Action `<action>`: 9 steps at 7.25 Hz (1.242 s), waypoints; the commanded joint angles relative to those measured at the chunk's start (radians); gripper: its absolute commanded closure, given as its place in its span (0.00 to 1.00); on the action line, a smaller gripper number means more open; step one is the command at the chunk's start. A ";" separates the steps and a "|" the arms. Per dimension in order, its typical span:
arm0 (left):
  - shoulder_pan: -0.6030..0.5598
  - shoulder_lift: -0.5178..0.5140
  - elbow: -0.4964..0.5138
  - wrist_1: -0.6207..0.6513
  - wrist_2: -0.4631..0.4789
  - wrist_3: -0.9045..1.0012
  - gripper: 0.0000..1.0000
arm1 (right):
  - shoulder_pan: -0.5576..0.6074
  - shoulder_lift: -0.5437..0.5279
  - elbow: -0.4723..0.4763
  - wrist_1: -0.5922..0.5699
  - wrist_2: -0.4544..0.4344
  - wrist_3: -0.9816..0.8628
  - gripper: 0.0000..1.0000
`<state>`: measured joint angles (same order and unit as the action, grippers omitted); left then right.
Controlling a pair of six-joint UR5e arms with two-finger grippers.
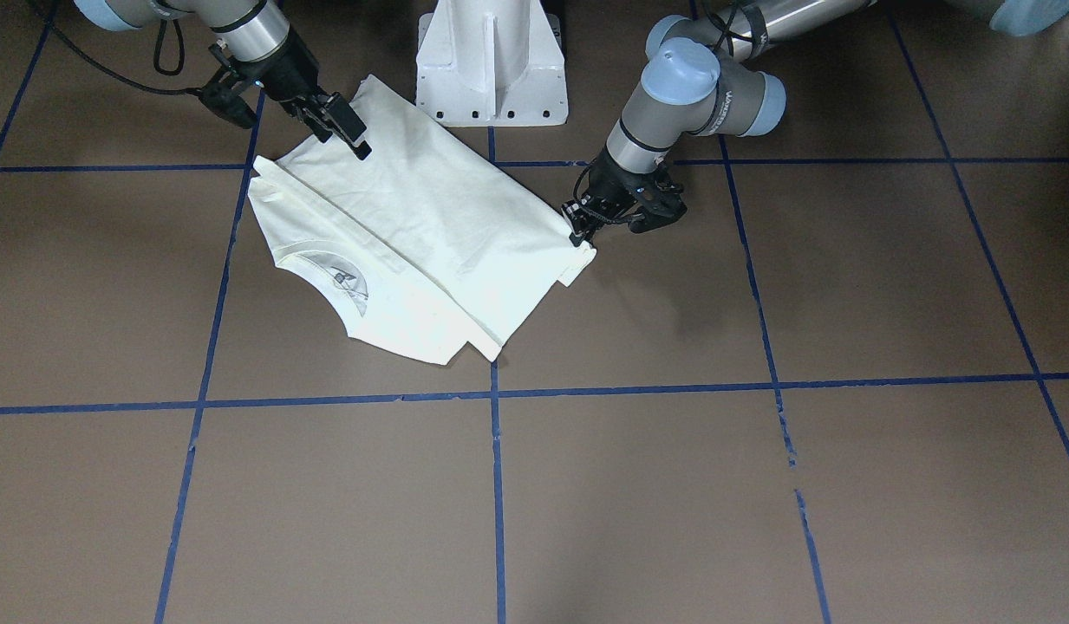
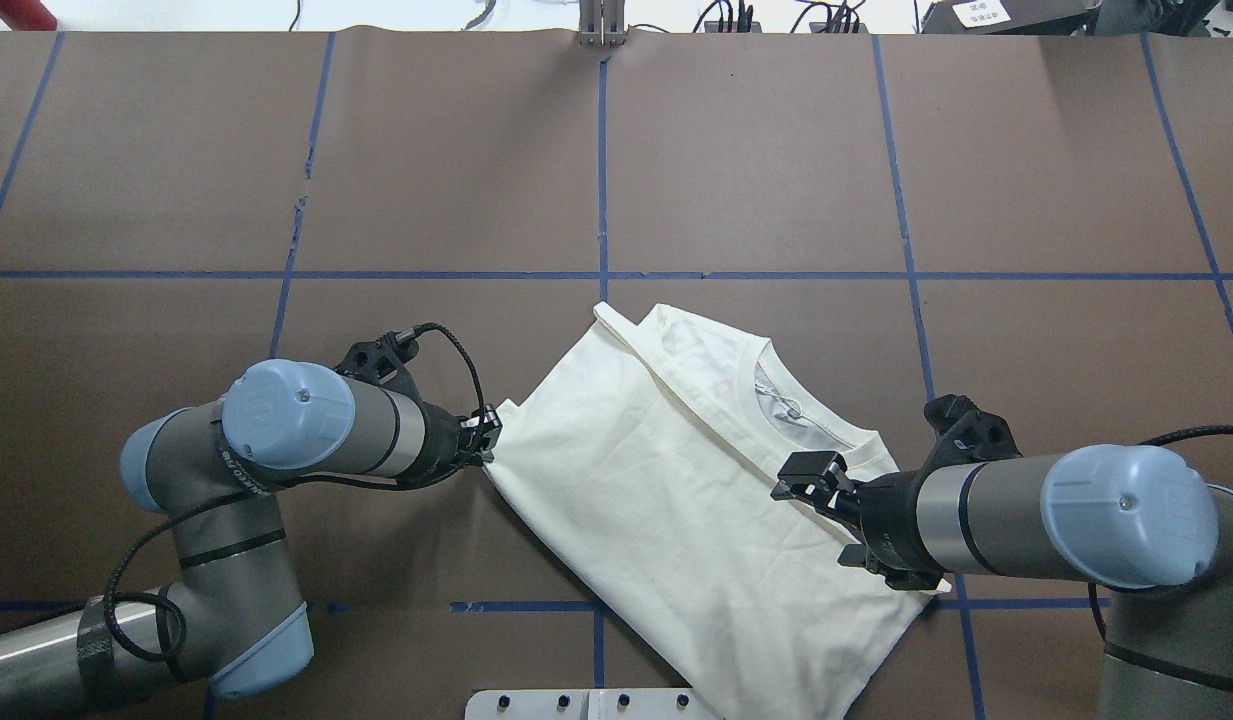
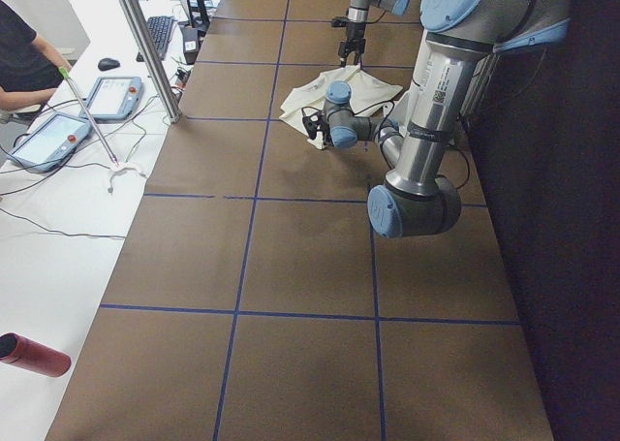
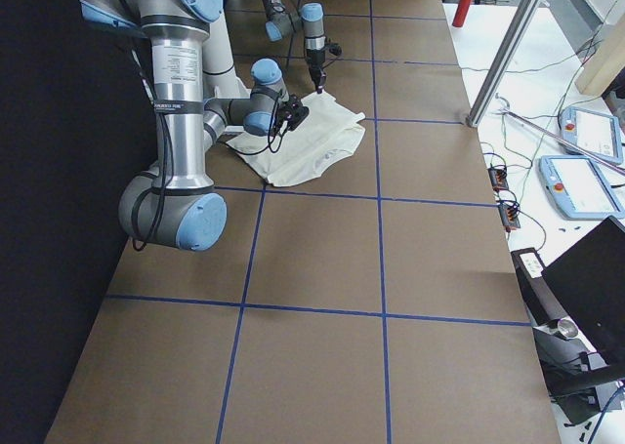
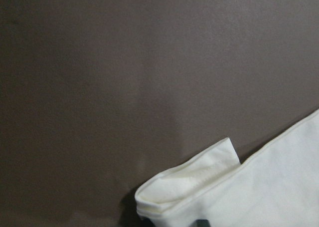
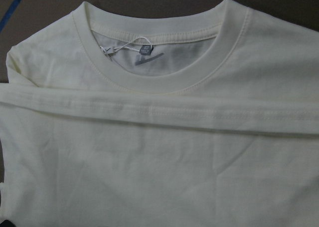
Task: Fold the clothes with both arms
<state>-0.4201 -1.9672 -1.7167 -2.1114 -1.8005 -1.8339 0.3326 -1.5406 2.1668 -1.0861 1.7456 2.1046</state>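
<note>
The cream-white T-shirt (image 1: 430, 225) lies partly folded on the brown table, its plain side up and one long folded edge running across it. It also shows in the overhead view (image 2: 676, 500). Its ribbed collar (image 2: 796, 425) with a label points away from the robot and fills the right wrist view (image 6: 149, 82). The cat print is hidden. My left gripper (image 2: 489, 440) is shut on the shirt's side corner (image 5: 199, 182), low over the table; it also shows in the front-facing view (image 1: 577, 236). My right gripper (image 2: 806, 478) is open well above the shirt near the collar (image 1: 348, 130).
The white pedestal (image 1: 491, 61) stands right behind the shirt. Blue tape lines (image 2: 603, 180) grid the table. A side bench holds tablets (image 3: 58, 131) and a red bottle (image 3: 34, 354), with an operator (image 3: 19, 53) beside it. A metal post (image 4: 498, 54) rises at the table's far edge.
</note>
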 commanded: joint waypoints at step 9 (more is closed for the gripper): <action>-0.371 -0.307 0.422 -0.240 -0.003 0.254 0.42 | 0.051 0.308 -0.198 -0.029 -0.103 -0.003 0.00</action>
<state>-0.7885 -2.3807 -1.1326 -2.3528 -1.7536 -1.5881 0.3898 -1.2994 2.0477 -1.0881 1.6477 2.1094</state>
